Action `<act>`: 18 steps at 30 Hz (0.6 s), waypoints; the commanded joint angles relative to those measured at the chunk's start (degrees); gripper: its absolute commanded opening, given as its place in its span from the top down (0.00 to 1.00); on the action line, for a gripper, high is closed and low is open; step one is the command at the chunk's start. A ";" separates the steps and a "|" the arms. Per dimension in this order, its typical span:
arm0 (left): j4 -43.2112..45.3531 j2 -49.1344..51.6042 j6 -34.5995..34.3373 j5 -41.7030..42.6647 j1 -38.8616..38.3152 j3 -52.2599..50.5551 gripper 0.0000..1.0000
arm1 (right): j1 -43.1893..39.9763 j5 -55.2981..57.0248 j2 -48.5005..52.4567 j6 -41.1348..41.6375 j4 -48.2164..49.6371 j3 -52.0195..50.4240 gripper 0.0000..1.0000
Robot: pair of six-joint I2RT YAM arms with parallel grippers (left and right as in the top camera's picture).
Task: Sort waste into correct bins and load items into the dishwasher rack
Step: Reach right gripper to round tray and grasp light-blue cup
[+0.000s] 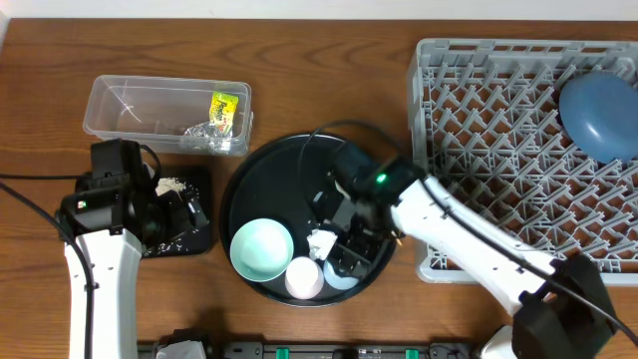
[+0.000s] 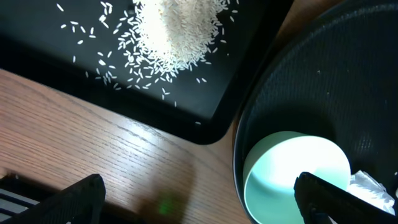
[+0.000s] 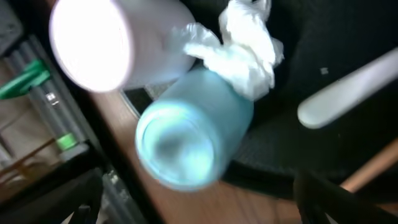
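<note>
Both your grippers are spread wide and hold nothing. Your left gripper (image 2: 198, 202) hovers beside the rectangular black tray (image 2: 37, 43), which holds one heap of rice (image 2: 174, 31). Your right gripper (image 3: 199, 205) hangs over the round black tray (image 1: 269, 170), which carries one mint-green bowl (image 1: 261, 249), two cups, a pink cup (image 3: 93, 43) and a light-blue cup (image 3: 186, 137), one tissue (image 3: 242, 43) and one white spoon (image 3: 348, 87). One dark-blue bowl (image 1: 598, 115) sits in the rack (image 1: 498, 150). One packet (image 1: 225, 108) and one wrapper (image 1: 204, 135) lie in the clear tub (image 1: 120, 105).

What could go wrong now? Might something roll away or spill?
The light-blue cup stands at the round black tray's rim, so the open right gripper might nudge it off. The tissue touches it and the pink cup, so it could get dragged along. Rice is scattered near the shallow black tray's edge; a bump might spill some.
</note>
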 commanded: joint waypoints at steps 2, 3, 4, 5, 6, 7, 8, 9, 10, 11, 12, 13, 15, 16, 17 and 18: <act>-0.17 -0.17 -0.74 -1.09 0.31 0.59 0.02 | 3.17 3.56 0.15 2.16 5.07 -4.35 0.07; -0.17 -0.17 -0.74 -1.09 0.31 0.59 0.02 | 3.91 4.00 0.15 2.16 6.34 -5.40 0.07; -0.17 -0.17 -0.74 -1.09 0.31 0.59 0.02 | 4.37 4.35 0.15 2.16 7.21 -6.10 0.07; -0.17 -0.17 -0.74 -1.09 0.31 0.59 0.02 | 4.96 5.16 0.15 2.47 8.46 -7.10 0.07; -0.17 -0.17 -0.74 -1.09 0.31 0.59 0.02 | 5.46 6.45 0.15 3.28 9.60 -8.04 0.08; -0.17 -0.17 -0.74 -1.09 0.31 0.59 0.02 | 5.84 7.72 0.15 4.22 10.54 -8.79 0.08; -0.17 -0.17 -0.74 -1.09 0.31 0.59 0.02 | 6.14 8.94 0.15 5.20 11.58 -9.62 0.08; -0.17 -0.17 -0.74 -1.09 0.31 0.59 0.02 | 6.32 9.84 0.15 5.86 12.37 -10.19 0.09; -0.17 -0.17 -0.74 -1.09 0.31 0.59 0.02 | 6.36 11.15 0.15 7.17 13.27 -10.67 0.13; -0.17 -0.17 -0.74 -1.09 0.31 0.59 0.02 | 6.36 11.98 0.15 8.22 13.68 -10.73 0.16; -0.17 -0.17 -0.74 -1.09 0.31 0.59 0.02 | 6.32 12.76 0.15 9.22 14.14 -10.73 0.20; -0.15 -0.17 -0.74 -1.09 0.31 0.59 0.02 | 6.29 13.20 0.15 9.88 14.60 -10.73 0.25; -0.15 -0.17 -0.74 -1.09 0.31 0.59 0.02 | 6.29 13.40 0.09 10.03 15.08 -10.47 0.35; -0.15 -0.17 -0.74 -1.09 0.31 0.59 0.02 | 6.27 13.38 0.09 10.03 15.08 -10.16 0.41; -0.15 -0.17 -0.74 -1.09 0.31 0.59 0.02 | 6.23 13.38 0.04 10.10 14.97 -9.70 0.46; -0.15 -0.17 -0.74 -1.09 0.31 0.59 0.02 | 6.19 13.38 0.02 10.32 14.95 -9.27 0.47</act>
